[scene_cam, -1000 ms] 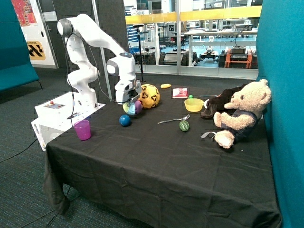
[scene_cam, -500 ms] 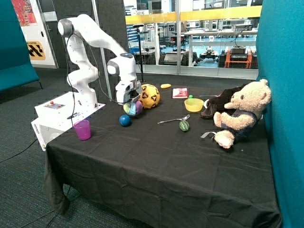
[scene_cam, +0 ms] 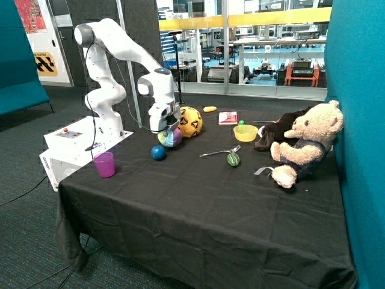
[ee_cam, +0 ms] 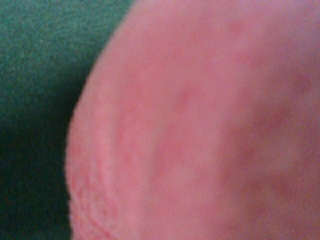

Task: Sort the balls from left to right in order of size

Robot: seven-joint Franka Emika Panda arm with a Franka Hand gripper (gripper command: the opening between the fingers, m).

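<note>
My gripper (scene_cam: pixel 166 129) is down over a multicoloured ball (scene_cam: pixel 171 138) at the back of the black table, shut on it. The ball's pink surface fills the wrist view (ee_cam: pixel 210 130). A larger yellow football (scene_cam: pixel 189 121) sits just behind it, close or touching. A small blue ball (scene_cam: pixel 158 152) lies in front of it, toward the table's front edge. A small green striped ball (scene_cam: pixel 233 159) lies mid-table near a fork (scene_cam: pixel 216 152). A tiny green ball (scene_cam: pixel 241 123) sits behind the yellow bowl (scene_cam: pixel 245 133).
A purple cup (scene_cam: pixel 104 164) stands at the table's corner near the robot base. A teddy bear (scene_cam: pixel 304 144) and a dark cloth sit at the far side by the teal wall. A red booklet (scene_cam: pixel 228 117) and a yellow object (scene_cam: pixel 209 109) lie at the back.
My gripper and the multicoloured ball have shifted a little toward the yellow football. The other balls have not moved.
</note>
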